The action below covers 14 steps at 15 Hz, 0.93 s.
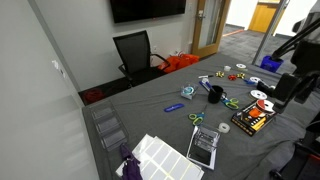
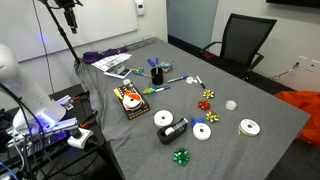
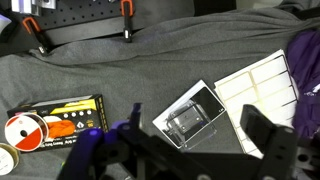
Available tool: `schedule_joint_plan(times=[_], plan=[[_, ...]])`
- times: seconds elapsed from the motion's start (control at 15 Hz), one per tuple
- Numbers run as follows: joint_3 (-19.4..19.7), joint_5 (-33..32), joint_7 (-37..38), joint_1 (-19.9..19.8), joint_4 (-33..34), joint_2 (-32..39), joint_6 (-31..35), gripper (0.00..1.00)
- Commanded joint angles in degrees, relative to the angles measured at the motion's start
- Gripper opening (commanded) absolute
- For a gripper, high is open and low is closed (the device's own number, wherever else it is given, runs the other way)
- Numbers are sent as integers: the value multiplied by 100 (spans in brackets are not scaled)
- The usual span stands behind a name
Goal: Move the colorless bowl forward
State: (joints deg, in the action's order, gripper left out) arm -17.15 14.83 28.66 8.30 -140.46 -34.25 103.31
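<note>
The colorless bowl (image 1: 172,107) is a small, clear, square-cornered container with a teal-and-white roll in it, on the grey cloth, right of the solid blue object (image 1: 188,92) and left of the black mug (image 1: 214,95). It is out of the wrist view, but I can see it just right of the black mug in the second exterior view. My gripper (image 3: 189,108) shows in the wrist view and at the right of the first exterior view. It is open and empty, high above the cloth, with its two dark fingers framing a clear rectangular box (image 3: 190,120) that lies on a flat white-and-black object.
An orange-and-black box (image 3: 65,115) and a tape roll (image 3: 20,130) lie beside the clear box, with a white label sheet (image 3: 262,80) on its other side. Tape rolls (image 2: 202,131), bows and a small white round thing (image 2: 231,104) are scattered about. A black office chair (image 1: 135,52) stands behind the table.
</note>
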Motion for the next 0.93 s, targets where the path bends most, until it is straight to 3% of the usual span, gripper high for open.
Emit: schedule_joint_plan(times=[0.0, 0.47, 0.53, 0.6, 0.87], plan=[[206, -191, -435, -105, 245, 249, -35, 100], [55, 139, 38, -266, 96, 638, 1090, 100], [55, 103, 18, -271, 103, 645, 1065, 100], [-3, 0, -3, -8, 9, 1, -12, 100], [53, -78, -123, -21, 37, 27, 34, 100]])
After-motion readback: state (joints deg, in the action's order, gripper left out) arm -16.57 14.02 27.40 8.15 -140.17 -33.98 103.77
